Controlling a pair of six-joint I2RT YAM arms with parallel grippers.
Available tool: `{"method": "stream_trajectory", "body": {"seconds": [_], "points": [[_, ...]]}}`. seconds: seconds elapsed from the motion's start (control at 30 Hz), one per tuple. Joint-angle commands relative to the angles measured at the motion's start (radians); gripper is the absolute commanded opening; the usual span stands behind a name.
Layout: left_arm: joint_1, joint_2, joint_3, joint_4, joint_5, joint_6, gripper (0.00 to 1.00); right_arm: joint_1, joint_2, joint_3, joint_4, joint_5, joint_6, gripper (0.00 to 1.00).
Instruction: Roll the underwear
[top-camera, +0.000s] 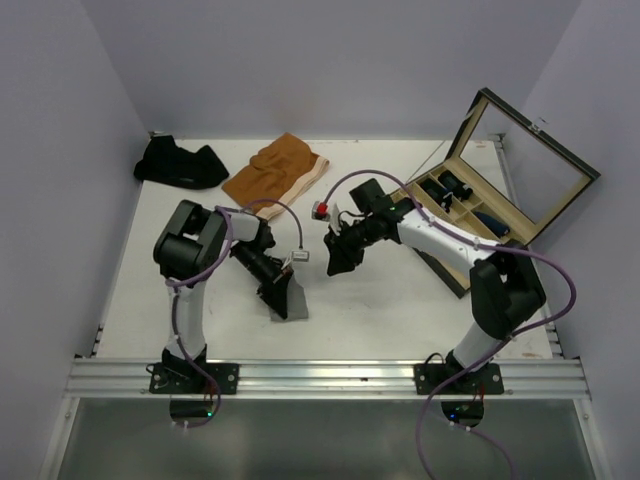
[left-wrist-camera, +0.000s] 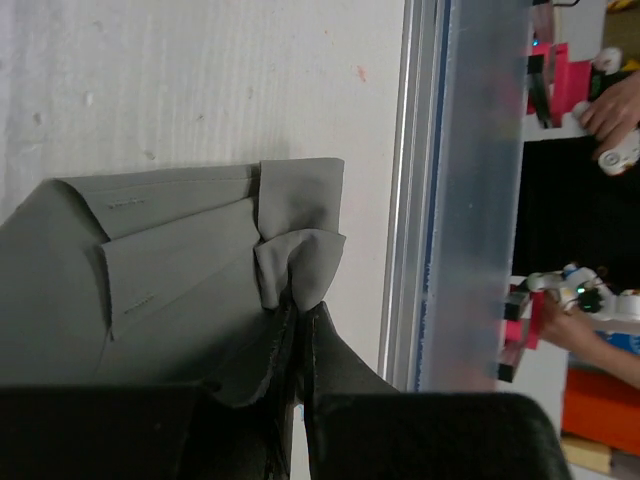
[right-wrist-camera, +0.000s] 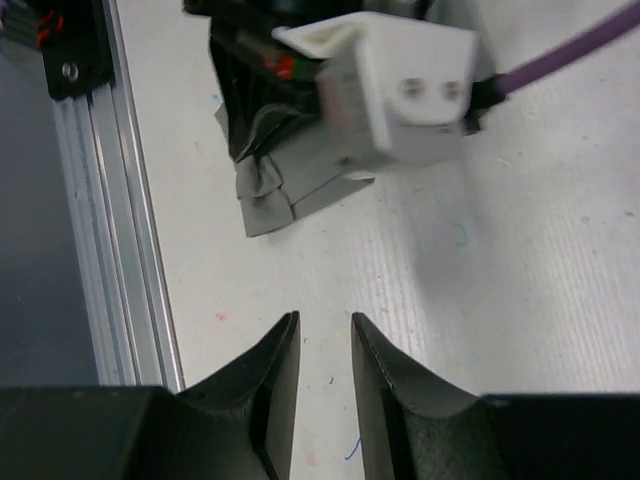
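Light grey folded cloth briefs (left-wrist-camera: 180, 270) lie on white bench (top-camera: 390, 300) close to its aluminium edge rail (left-wrist-camera: 420, 200), fold pinched in left gripper (left-wrist-camera: 298, 312) jaws. Right gripper (right-wrist-camera: 322, 340) jaws narrow, empty, over bare bench. Top view alone shows rust-orange briefs (top-camera: 275, 170).

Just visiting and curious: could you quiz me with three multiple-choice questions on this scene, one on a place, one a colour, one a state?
1. The wooden box stands: A) at the right edge of the table B) at its left edge C) in its middle.
2. The underwear in the left fingers is: A) orange B) grey C) black.
3. The right fingers are: A) gripping cloth B) apart, empty C) inside the box.
Answers: A, per the top view; B, grey cloth is pinched in the left wrist view; B, bare table shows between them.
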Motion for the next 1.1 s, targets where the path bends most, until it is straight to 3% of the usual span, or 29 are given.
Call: {"method": "stream_trajectory", "body": {"seconds": [0.0,0.17,0.33,0.8,0.9,0.93,1.07], "points": [[0.051,0.098,0.066,-0.002,-0.177,0.117,0.03,0.107,-0.059,-0.005,-0.019,0.101,-0.100,0.32],[0.059,0.152,0.093,-0.013,-0.177,0.113,0.04,0.259,-0.016,-0.019,0.093,0.198,-0.095,0.43],[0.062,0.177,0.093,0.005,-0.169,0.093,0.06,0.378,0.045,-0.016,0.219,0.264,-0.104,0.47],[0.063,0.181,0.102,0.040,-0.177,0.056,0.11,0.442,0.202,-0.080,0.432,0.315,-0.157,0.49],[0.063,0.181,0.102,0.039,-0.178,0.056,0.12,0.445,0.219,-0.095,0.430,0.312,-0.173,0.43],[0.065,0.180,0.102,0.040,-0.177,0.056,0.12,0.446,0.217,-0.103,0.436,0.309,-0.173,0.32],[0.069,0.155,0.096,0.068,-0.169,0.030,0.16,0.446,0.210,-0.124,0.409,0.275,-0.189,0.06]]}}
